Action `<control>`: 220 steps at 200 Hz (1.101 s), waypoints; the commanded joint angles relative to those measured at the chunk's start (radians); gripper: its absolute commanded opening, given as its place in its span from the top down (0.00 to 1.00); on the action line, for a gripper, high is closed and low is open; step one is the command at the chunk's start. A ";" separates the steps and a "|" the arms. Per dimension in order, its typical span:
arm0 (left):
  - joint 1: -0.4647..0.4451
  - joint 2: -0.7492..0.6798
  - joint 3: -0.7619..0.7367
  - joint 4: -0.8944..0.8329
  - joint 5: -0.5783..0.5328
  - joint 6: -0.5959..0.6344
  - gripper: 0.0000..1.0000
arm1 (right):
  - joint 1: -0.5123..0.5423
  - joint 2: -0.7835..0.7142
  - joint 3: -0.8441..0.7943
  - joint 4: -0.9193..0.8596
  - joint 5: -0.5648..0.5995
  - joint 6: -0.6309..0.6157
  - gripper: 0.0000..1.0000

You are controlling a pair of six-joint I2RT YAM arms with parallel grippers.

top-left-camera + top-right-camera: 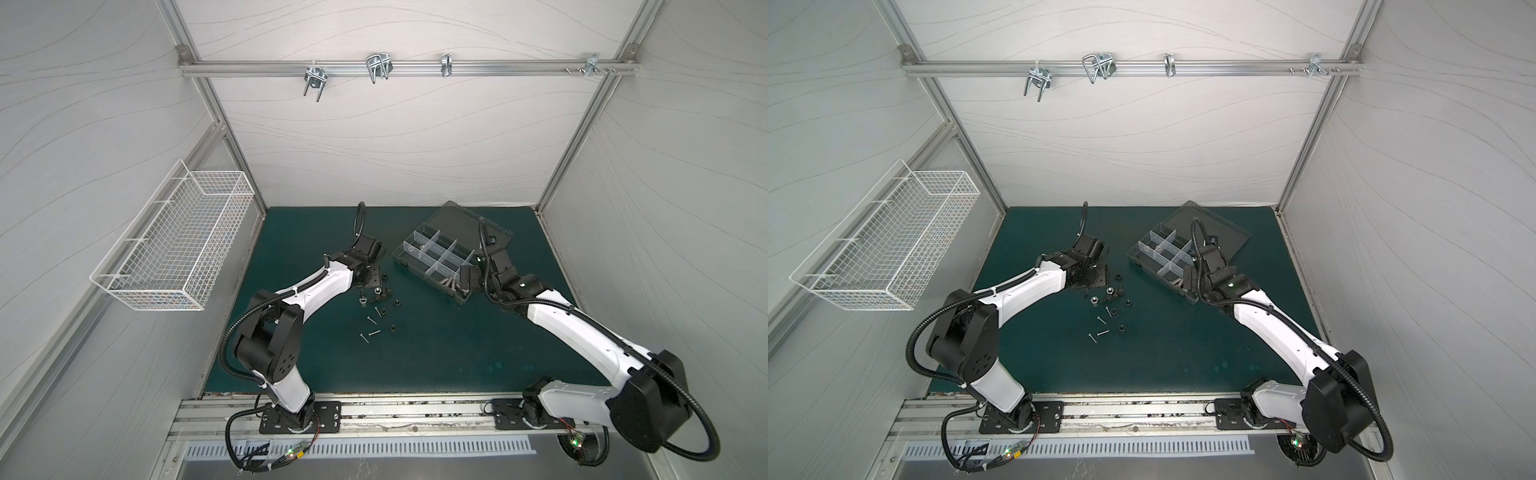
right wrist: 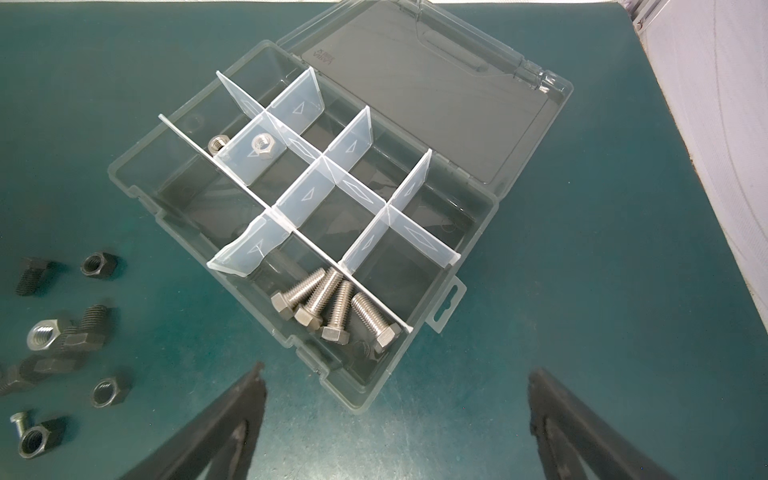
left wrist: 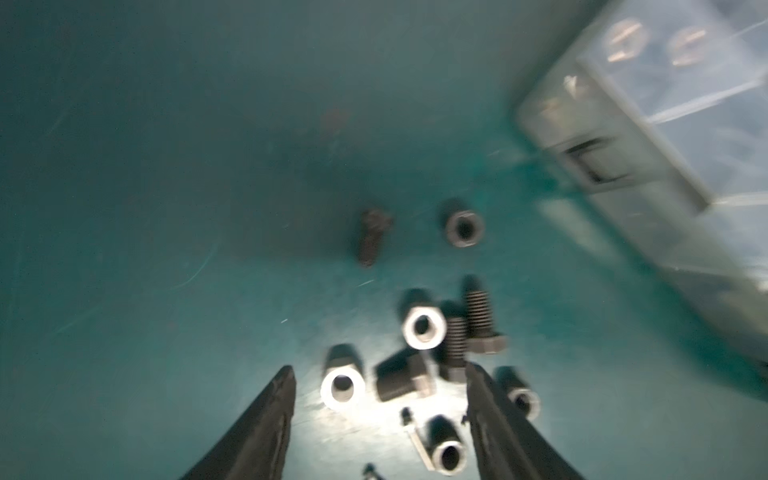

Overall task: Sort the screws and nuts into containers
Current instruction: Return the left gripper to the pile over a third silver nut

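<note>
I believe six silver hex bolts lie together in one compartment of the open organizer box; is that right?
Not quite: the right wrist view shows four silver hex bolts, not six, lying together in one compartment of the open organizer box.

Dark green flat counter (image 1: 415,357) bearing an open clear plastic organizer box (image 2: 141,166) and, near it, loose black and silver hexagonal nuts (image 1: 377,291) and metal screws (image 1: 371,332).

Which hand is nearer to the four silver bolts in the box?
Right. The right hand hovers at the box corner holding the silver bolts; the left hand hangs over the loose pile, apart from the box.
</note>
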 commanded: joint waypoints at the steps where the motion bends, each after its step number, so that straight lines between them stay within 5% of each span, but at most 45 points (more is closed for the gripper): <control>1: 0.022 -0.023 -0.014 -0.035 0.003 -0.011 0.34 | -0.006 -0.016 0.010 0.001 0.014 0.006 0.01; 220: 0.024 0.169 -0.011 -0.081 0.076 0.012 0.53 | -0.005 0.003 0.030 0.005 0.024 -0.002 0.01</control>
